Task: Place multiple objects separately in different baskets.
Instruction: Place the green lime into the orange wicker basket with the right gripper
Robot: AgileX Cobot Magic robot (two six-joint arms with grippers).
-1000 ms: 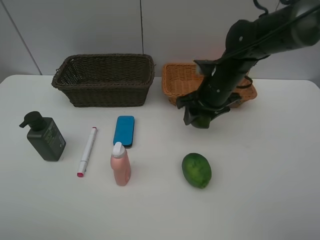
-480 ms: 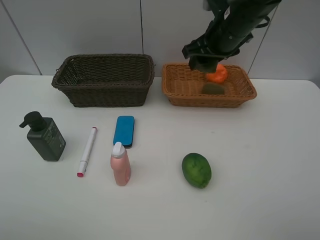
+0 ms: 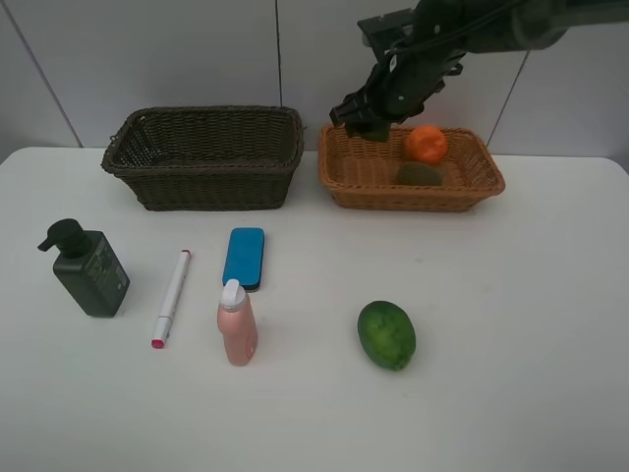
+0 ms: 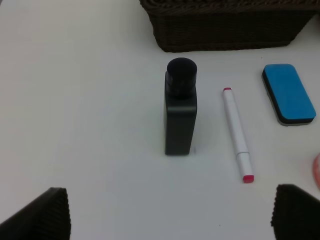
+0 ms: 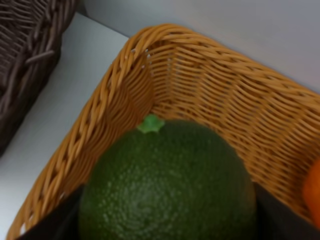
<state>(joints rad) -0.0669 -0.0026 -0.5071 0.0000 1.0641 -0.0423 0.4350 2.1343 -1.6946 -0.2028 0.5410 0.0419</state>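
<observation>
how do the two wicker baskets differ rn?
The dark basket is deep brown; the tan basket is light orange. The dark basket has taller walls; the tan basket is shallower. The tan basket holds an orange and a kiwi; nothing shows in the dark basket. Both are rectangular wicker, side by side.

No legible text or markings
</observation>
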